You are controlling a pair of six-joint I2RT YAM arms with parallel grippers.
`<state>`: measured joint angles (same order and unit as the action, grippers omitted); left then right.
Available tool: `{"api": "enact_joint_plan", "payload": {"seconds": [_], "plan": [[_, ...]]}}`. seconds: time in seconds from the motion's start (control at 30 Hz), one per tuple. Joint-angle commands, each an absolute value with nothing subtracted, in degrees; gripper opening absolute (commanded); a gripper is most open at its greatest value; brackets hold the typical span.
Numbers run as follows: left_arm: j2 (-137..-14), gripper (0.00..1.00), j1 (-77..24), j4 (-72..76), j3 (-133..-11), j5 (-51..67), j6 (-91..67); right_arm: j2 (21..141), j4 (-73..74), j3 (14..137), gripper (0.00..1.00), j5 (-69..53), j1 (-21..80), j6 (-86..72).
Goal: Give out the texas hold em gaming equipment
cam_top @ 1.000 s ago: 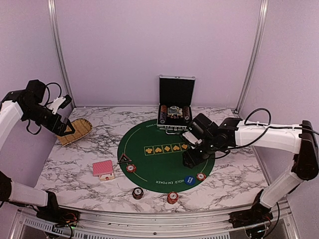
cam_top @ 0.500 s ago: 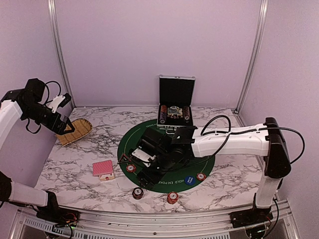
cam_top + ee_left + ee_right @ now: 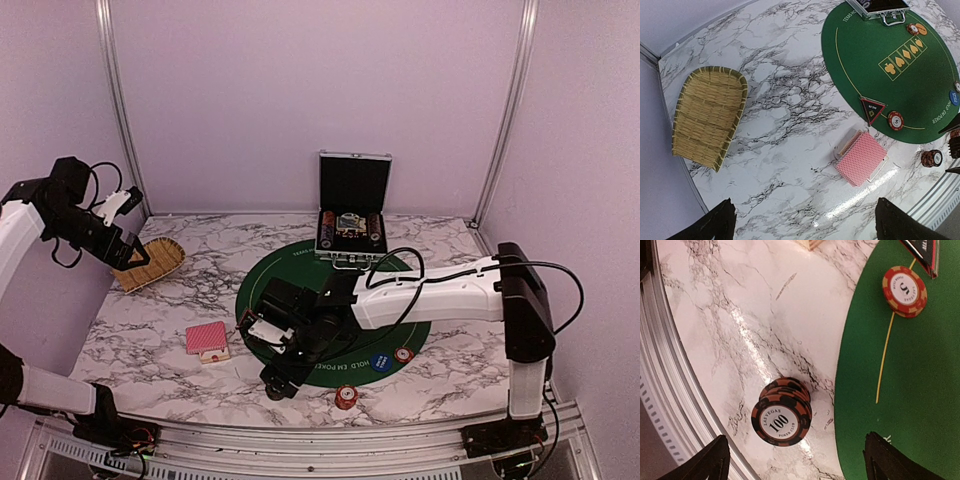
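Note:
A stack of dark "100" poker chips (image 3: 781,417) stands on the marble just off the green mat, also seen in the left wrist view (image 3: 931,158). My right gripper (image 3: 283,372) hovers open right above it, fingers either side, holding nothing. A red-and-white chip (image 3: 904,291) and the dark triangular token (image 3: 872,108) lie at the mat's left edge. The red-backed cards (image 3: 207,340) lie on the marble left of the mat. A blue disc (image 3: 381,362) and two red chips (image 3: 345,398) lie at the front. My left gripper (image 3: 125,255) is open and empty, high at the far left.
The round green felt mat (image 3: 270,275) fills the table's middle. An open metal case (image 3: 353,215) with chip rows stands at its far edge. A woven straw basket (image 3: 150,262) lies at the back left. The right arm stretches across the mat's front half.
My right arm swung from the mat's right side across to its left front and now sits over the dark chip stack. The left arm has not moved.

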<state>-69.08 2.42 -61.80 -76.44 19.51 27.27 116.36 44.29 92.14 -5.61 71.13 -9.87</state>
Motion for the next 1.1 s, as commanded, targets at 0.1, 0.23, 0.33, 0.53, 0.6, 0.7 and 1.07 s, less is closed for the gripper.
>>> {"api": "enact_joint_plan", "payload": {"seconds": [0.1,0.23,0.33,0.53,0.6,0.7,1.07], "plan": [[-69.10,0.99,2.33,-63.09,-78.24,20.19,27.59,120.14,44.30,96.97,0.82,-7.60,71.54,-7.92],[-69.06,0.99,2.29,-63.30,-78.46,19.89,27.68,121.29,44.30,97.10,0.78,-7.61,71.55,-7.58],[-69.00,0.99,2.34,-63.37,-78.65,20.03,27.69,121.72,44.22,97.21,0.75,-7.38,71.55,-7.48],[-69.16,0.99,2.35,-63.52,-79.01,19.94,27.69,122.03,43.64,97.13,0.67,-7.97,71.62,-7.40],[-69.17,0.99,2.36,-63.59,-79.14,19.86,27.69,122.21,43.47,96.99,0.65,-8.39,71.67,-7.38],[-69.12,0.99,2.29,-63.65,-79.31,19.85,27.75,122.49,43.07,97.10,0.63,-8.85,71.88,-7.23],[-68.99,0.99,2.33,-63.98,-79.10,19.46,28.13,123.00,42.75,97.21,0.52,-8.79,72.16,-7.51]]}}
